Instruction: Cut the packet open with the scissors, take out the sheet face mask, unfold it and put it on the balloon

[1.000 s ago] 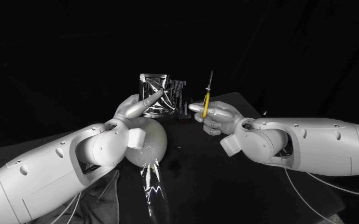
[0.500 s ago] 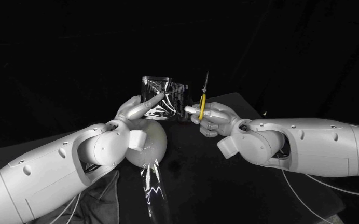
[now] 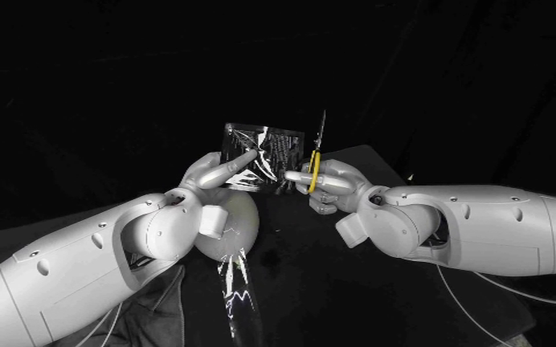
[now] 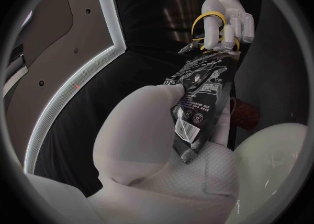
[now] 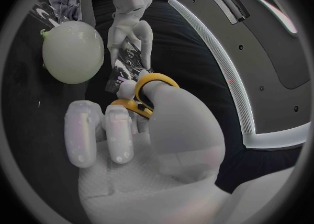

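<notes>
My left hand [image 3: 217, 175] holds a shiny dark packet [image 3: 262, 157] upright above the table; in the left wrist view the packet [image 4: 199, 97] sits between that hand's fingers [image 4: 157, 124]. My right hand [image 3: 333, 185] grips yellow-handled scissors [image 3: 315, 154] with the blades pointing up, right at the packet's right edge. The right wrist view shows the yellow handle loops [image 5: 145, 94] around the right hand's fingers [image 5: 164, 124]. A pale balloon [image 3: 228, 222] lies below the left hand, also visible as a round balloon [image 5: 73, 52] in the right wrist view.
A clear crinkled plastic wrap [image 3: 235, 291] trails from the balloon toward the table's front. The bare dark table top shows behind the right hand. Grey cloth [image 3: 157, 315] bunches at the lower left.
The packet has tilted and shifted right toward the scissors. My right hand has brought the scissors left and slightly down, closing the gap to the packet's edge.
</notes>
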`<state>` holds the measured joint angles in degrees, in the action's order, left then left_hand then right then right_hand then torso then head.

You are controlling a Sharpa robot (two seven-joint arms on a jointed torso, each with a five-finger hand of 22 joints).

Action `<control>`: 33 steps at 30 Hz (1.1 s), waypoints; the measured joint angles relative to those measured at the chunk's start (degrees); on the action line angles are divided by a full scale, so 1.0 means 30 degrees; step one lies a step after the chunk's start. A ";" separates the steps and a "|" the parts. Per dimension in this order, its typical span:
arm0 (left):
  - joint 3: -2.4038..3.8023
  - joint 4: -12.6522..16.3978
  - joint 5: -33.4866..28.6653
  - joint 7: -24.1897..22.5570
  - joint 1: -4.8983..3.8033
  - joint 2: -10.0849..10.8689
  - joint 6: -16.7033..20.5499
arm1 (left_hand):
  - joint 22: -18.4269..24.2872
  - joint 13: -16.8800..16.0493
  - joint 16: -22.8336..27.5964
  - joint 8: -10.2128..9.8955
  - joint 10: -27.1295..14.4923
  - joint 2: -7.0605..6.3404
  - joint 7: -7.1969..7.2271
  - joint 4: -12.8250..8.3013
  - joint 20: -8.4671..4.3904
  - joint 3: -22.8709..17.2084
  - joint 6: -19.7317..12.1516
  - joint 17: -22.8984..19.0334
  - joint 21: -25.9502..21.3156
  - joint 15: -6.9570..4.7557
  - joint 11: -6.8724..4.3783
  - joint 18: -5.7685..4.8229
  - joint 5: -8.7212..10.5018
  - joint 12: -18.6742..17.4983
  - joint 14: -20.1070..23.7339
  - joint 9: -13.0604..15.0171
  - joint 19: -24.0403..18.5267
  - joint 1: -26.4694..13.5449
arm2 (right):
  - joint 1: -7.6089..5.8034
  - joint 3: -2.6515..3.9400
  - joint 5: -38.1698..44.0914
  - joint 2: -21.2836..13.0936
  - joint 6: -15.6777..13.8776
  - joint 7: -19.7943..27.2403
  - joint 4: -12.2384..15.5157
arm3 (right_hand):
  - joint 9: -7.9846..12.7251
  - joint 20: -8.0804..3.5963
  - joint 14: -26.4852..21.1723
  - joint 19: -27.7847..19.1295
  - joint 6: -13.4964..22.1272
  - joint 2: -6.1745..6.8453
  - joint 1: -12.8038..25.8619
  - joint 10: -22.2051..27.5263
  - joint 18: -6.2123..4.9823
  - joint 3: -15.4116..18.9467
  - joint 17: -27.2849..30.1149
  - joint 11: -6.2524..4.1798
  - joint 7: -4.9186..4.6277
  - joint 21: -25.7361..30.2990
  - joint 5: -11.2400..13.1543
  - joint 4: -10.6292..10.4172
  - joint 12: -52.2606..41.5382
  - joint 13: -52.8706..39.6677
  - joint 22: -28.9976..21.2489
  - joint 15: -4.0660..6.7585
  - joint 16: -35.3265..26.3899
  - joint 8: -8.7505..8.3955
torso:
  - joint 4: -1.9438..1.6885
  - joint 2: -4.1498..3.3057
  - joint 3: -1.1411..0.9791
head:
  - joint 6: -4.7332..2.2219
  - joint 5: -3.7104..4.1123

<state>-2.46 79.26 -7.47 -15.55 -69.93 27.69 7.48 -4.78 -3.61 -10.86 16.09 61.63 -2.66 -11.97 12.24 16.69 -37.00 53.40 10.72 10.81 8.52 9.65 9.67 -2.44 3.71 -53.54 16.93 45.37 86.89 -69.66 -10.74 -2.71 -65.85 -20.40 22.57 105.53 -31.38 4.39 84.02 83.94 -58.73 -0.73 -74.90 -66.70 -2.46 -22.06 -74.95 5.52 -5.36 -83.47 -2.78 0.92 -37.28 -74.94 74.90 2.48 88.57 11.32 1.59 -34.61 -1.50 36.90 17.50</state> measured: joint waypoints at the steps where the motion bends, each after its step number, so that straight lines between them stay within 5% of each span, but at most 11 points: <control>1: -0.0001 0.0006 0.0076 0.0041 0.0000 0.0001 -0.0006 | 0.0000 -0.0001 0.0000 0.0000 0.0000 0.0000 0.0000 0.0000 -0.0041 0.0000 0.0000 0.0000 0.0000 0.0000 0.0000 0.0000 0.0000 0.0000 0.0000 -0.0001 0.0041 0.0000 | 0.0000 0.0000 0.0056 0.0010 -0.0061 -0.0019 -0.0010 | 0.0002 -0.0042 0.0007 0.0024 -0.0141 -0.0045 -0.0045 -0.0059 0.0001 -0.0221 0.0000 -0.0059 0.0020 0.0000 0.0000 0.0107 0.0001 0.0000 0.0000 0.0014 0.0001 0.0029 | 0.0000 0.0000 0.0000 | 0.0000 -0.0004; 12: -0.0011 0.0034 0.0641 0.0360 0.0000 0.0015 -0.0058 | 0.0000 -0.0001 0.0000 -0.0005 -0.0001 -0.0006 -0.0066 0.0000 -0.0068 0.0000 -0.0074 -0.0004 -0.0001 0.0000 0.0001 -0.0006 0.0013 0.0000 0.0000 -0.0004 0.0068 -0.0005 | 0.0000 0.0003 0.0628 -0.0006 -0.0889 -0.0265 0.0019 | -0.0089 -0.0313 0.0000 -0.0035 -0.0461 -0.0563 0.0197 -0.0126 0.0104 -0.2101 0.0006 -0.0127 -0.0071 0.0127 0.0006 0.0879 0.0004 -0.0001 0.0010 0.0137 -0.0008 0.0263 | 0.0011 0.0002 0.0000 | 0.0060 -0.0011; 21: -0.0014 0.0042 0.0986 0.0538 0.0003 0.0076 -0.0190 | 0.0088 -0.0001 0.0076 -0.0006 -0.0144 -0.0593 -0.0206 -0.0299 -0.0068 0.0300 -0.0214 -0.0007 -0.0001 0.0083 0.0144 -0.0019 -0.0003 0.0000 0.0084 0.0097 0.0067 -0.0592 | -0.0004 0.0006 0.0947 -0.0044 -0.1625 -0.0532 0.0149 | -0.0401 -0.0375 -0.0018 0.0016 -0.0461 -0.0508 0.1084 -0.0128 0.0107 -0.2937 0.0017 -0.0128 -0.0070 0.0207 0.0053 0.1202 0.0003 0.0075 0.0017 0.0297 -0.0011 0.0540 | 0.0009 0.0007 -0.0004 | 0.0044 -0.0013; 26: -0.0017 0.0022 0.1326 0.0605 0.0005 0.0135 -0.0220 | 0.0183 -0.0001 0.0177 -0.0024 -0.0552 -0.1838 -0.0383 -0.0294 0.0011 0.1293 -0.0733 0.0002 -0.0145 0.0172 0.0340 -0.0137 -0.0004 0.0000 0.0313 0.0144 -0.0014 -0.1336 | -0.0004 0.0009 0.1057 -0.0099 -0.1929 -0.0684 0.0243 | -0.0626 -0.0376 -0.0025 0.0014 -0.0458 -0.0536 0.1328 -0.0160 0.0111 -0.3119 0.0013 -0.0160 -0.0068 0.0216 0.0055 0.1376 0.0004 0.0052 0.0016 0.0309 -0.0014 0.0636 | 0.0011 0.0007 -0.0002 | 0.0022 -0.0033; 30: -0.0016 -0.0041 0.1974 0.0746 0.0004 0.0220 -0.0293 | 0.0219 -0.0001 0.0306 -0.0607 -0.0990 -0.3474 -0.0231 0.0381 0.0010 0.2955 -0.1557 0.0034 -0.0224 0.0345 0.0504 -0.0139 -0.0004 0.0000 0.0610 -0.0189 -0.0014 -0.2913 | -0.0004 0.0009 0.1138 -0.0201 -0.2122 -0.0829 0.0306 | -0.0689 -0.0379 -0.0025 0.0008 -0.0453 -0.0489 0.1481 -0.0161 0.0111 -0.3286 0.0009 -0.0162 -0.0063 0.0216 0.0090 0.1484 0.0004 0.0052 0.0013 0.0309 -0.0018 0.0732 | 0.0011 0.0009 -0.0004 | 0.0007 -0.0086; 33: -0.0012 -0.0163 0.2588 0.0907 0.0004 0.0271 -0.0498 | 0.0262 -0.0001 0.0527 -0.0965 -0.1345 -0.3999 -0.0066 0.0593 0.0010 0.4070 -0.2123 0.0015 -0.0309 0.0427 0.0513 -0.0142 -0.0004 0.0000 0.1012 -0.0352 -0.0014 -0.3439 | -0.0004 0.0008 0.1260 -0.0295 -0.2247 -0.1025 0.0321 | -0.0796 -0.0401 -0.0025 -0.0015 -0.0428 -0.0510 0.1552 -0.0162 0.0111 -0.3382 0.0000 -0.0162 -0.0038 0.0312 0.0092 0.1535 0.0003 0.0050 0.0009 0.0309 -0.0019 0.0732 | 0.0011 0.0018 -0.0004 | -0.0011 -0.0123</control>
<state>-2.50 78.77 0.29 -12.83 -69.92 28.51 5.99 -4.00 -3.62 -9.28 13.20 57.59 -14.66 -12.17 14.01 16.72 -24.79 47.04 10.76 9.88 9.80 11.18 9.24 -2.45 3.71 -50.50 15.88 45.33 76.58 -69.67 -10.71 1.07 -66.73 -27.15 19.50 106.50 -33.77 3.19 83.95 83.89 -60.01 -2.26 -70.24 -67.19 -2.12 -32.21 -74.95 5.03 -5.48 -82.53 -2.50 5.52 -37.27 -74.79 74.93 3.41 88.51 13.52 1.63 -34.56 -1.51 36.87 17.13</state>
